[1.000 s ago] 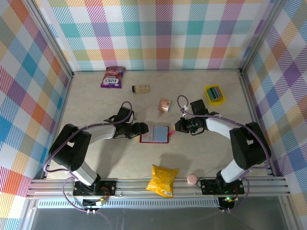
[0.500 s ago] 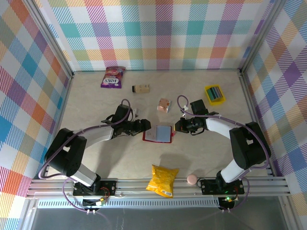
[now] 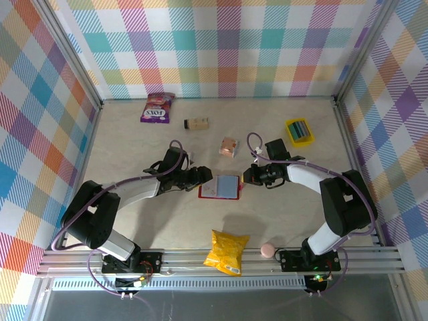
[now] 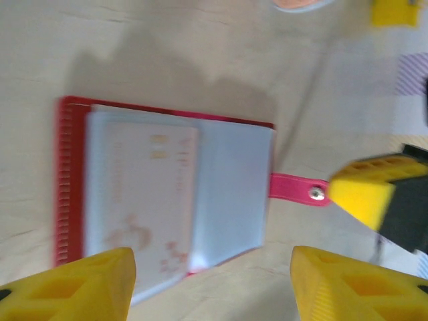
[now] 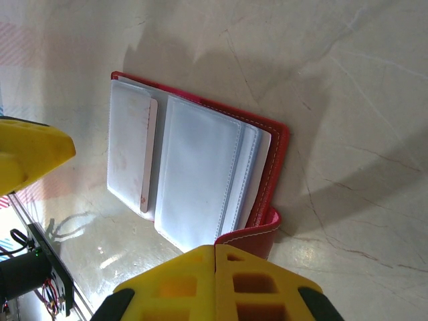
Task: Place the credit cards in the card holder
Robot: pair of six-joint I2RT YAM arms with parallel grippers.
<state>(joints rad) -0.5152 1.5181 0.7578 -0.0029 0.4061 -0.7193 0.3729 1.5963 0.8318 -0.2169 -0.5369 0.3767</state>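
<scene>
The card holder (image 3: 220, 187) lies open and flat on the counter (image 3: 134, 144) at mid-scene, between the two hands, clear sleeves facing up. The left hand (image 3: 204, 176) sits at its far left corner. In the left wrist view that hand (image 4: 214, 284) has its yellow fingers apart, one on either side of the holder's edge and closed on nothing; both fingertips are in view, and the picture is blurred.

A pale card (image 5: 148, 154) with pinkish print shows through one sleeve, its markings too smeared to read. The right hand (image 5: 217, 277) has its fingers pressed together at the end of the snap tab (image 4: 297, 188). Whether they pinch the tab or only rest against it cannot be made out.

At the far right, the yellow tray (image 3: 290, 125) holds the credit cards (image 3: 301, 130) on edge, too small to count.
</scene>
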